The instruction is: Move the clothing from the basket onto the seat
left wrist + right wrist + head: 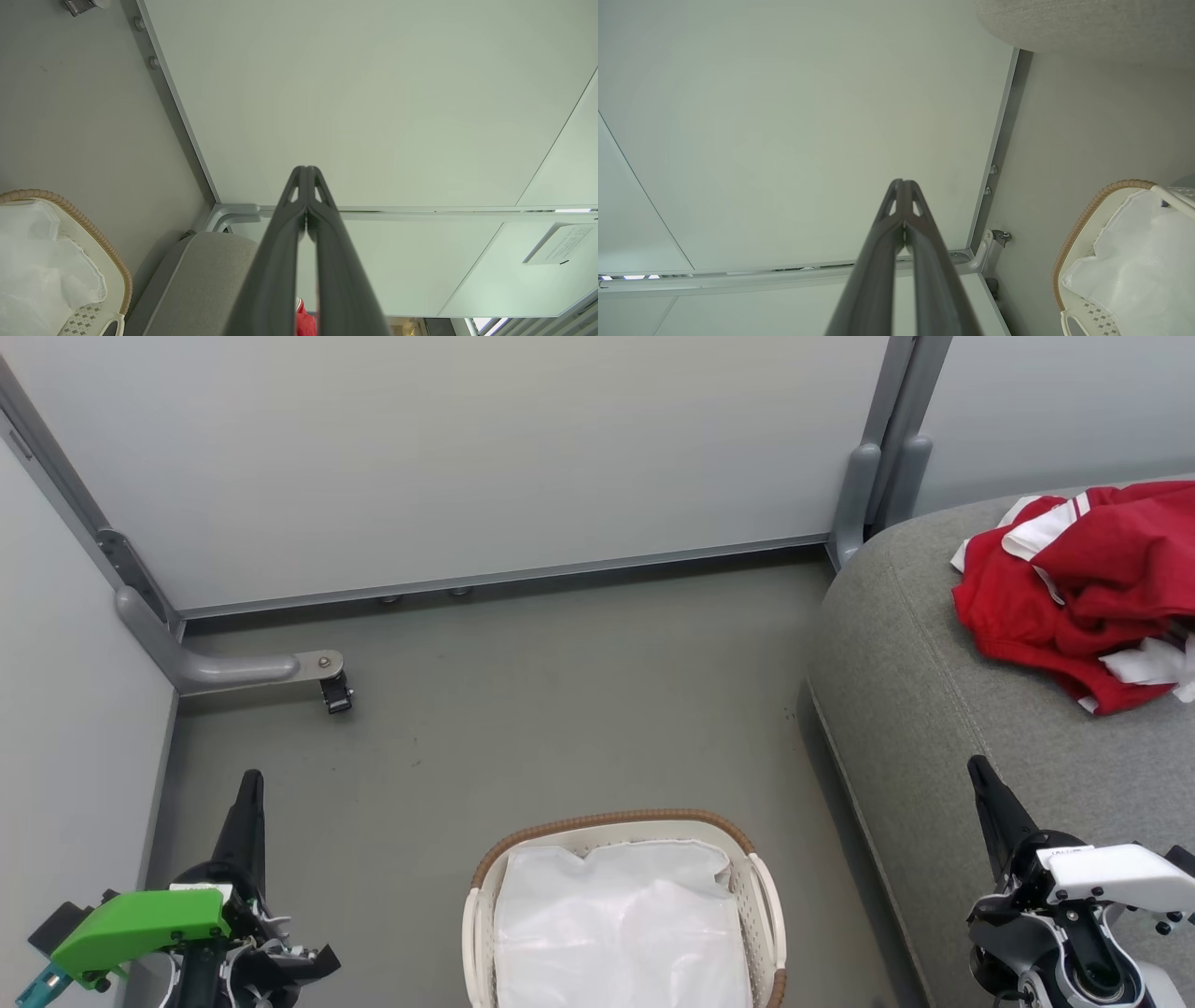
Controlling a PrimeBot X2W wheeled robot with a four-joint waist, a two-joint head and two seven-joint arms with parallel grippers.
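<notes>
The red clothing (1074,593) with white trim lies bunched on the grey seat (934,691) at the right; a sliver of the clothing (304,323) shows between my left fingers. The cream basket (624,829) with its brown woven rim stands on the floor at the bottom centre, and its white liner (621,924) is all I can see in it. My left gripper (250,779) is shut and empty at the lower left, left of the basket. Over the seat's front edge at the lower right, my right gripper (977,767) is shut and empty too. The basket (100,242) (1083,219) shows in both wrist views.
Pale partition walls (467,467) close off the far side and the left. A grey bracket foot with a caster (322,677) juts onto the floor at the left corner. Grey posts (878,476) stand by the seat's far corner. Bare grey floor (579,700) lies between the basket and the wall.
</notes>
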